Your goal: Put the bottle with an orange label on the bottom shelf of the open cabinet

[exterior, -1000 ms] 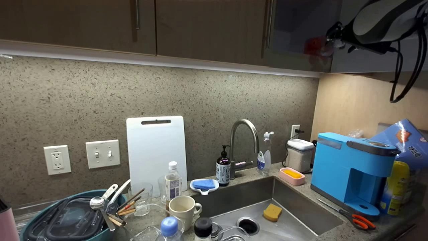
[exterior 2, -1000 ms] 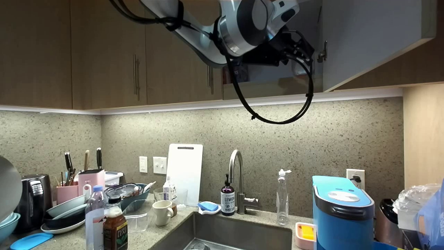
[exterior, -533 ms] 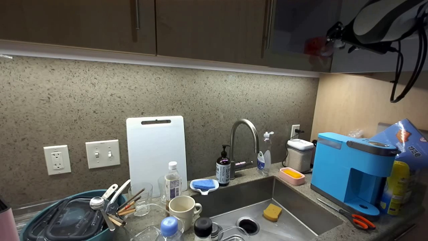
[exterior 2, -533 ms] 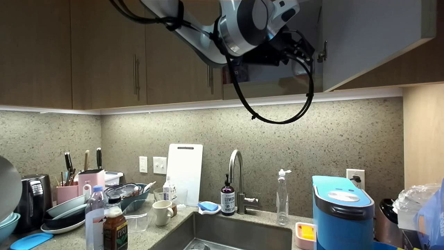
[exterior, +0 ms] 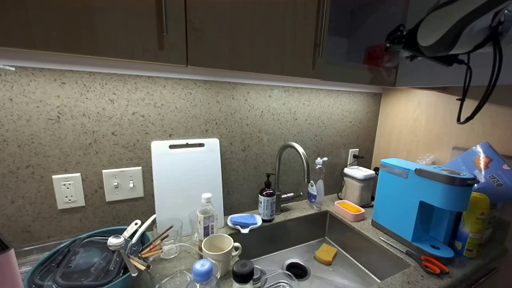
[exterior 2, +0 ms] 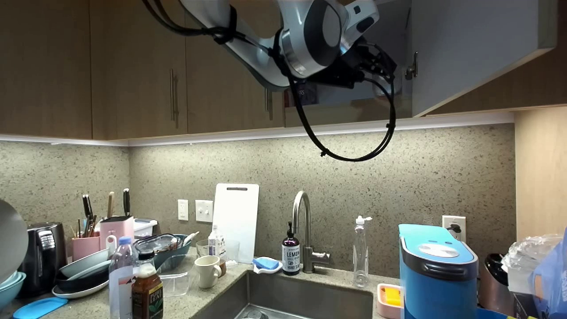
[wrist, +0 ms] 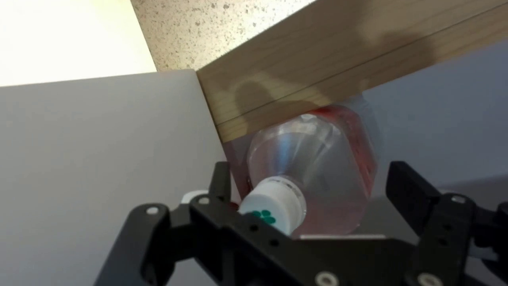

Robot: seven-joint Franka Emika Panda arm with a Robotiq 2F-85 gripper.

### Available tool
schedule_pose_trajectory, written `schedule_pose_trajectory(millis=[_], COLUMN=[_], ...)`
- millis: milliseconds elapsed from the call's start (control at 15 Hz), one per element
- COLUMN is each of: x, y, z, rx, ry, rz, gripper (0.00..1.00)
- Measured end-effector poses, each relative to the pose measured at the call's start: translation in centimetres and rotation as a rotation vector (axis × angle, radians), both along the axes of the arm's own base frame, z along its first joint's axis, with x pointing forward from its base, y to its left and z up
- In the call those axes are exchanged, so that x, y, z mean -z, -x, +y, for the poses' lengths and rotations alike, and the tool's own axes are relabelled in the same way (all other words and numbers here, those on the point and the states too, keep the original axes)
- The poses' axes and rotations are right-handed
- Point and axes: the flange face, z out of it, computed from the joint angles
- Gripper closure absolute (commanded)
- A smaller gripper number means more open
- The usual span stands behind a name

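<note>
Arm point(exterior 2: 301, 42) in front of open cabinet point(exterior 2: 345, 113), cable loop point(exterior 2: 354, 159) hanging below.

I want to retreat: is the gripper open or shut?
Open: in the wrist view, the gripper has its fingers apart, a gap beside the bottle.

I am operating a white-and-grey arm point(exterior 2: 293, 22) with dark rounded panels point(exterior 2: 316, 37), black straps point(exterior 2: 232, 26) and looping black cables point(exterior 2: 354, 159); in the wrist view I am seeing a black pincer point(wrist: 309, 178) with blocky fingers point(wrist: 408, 192) and pale, round screw heads point(wrist: 326, 279).
</note>
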Motion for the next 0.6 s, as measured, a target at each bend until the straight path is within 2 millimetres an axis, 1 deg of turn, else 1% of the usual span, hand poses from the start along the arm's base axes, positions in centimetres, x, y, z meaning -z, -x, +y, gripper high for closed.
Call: schedule_pose_trajectory(millis=[200, 600], x=[0.0, 0.6], y=[-0.8, -2.2], z=[0.1, -1.0], rx=[-0.025, -0.036], ry=[0.004, -0.037], rz=[-0.075, -0.131], gripper=[0.0, 0.0])
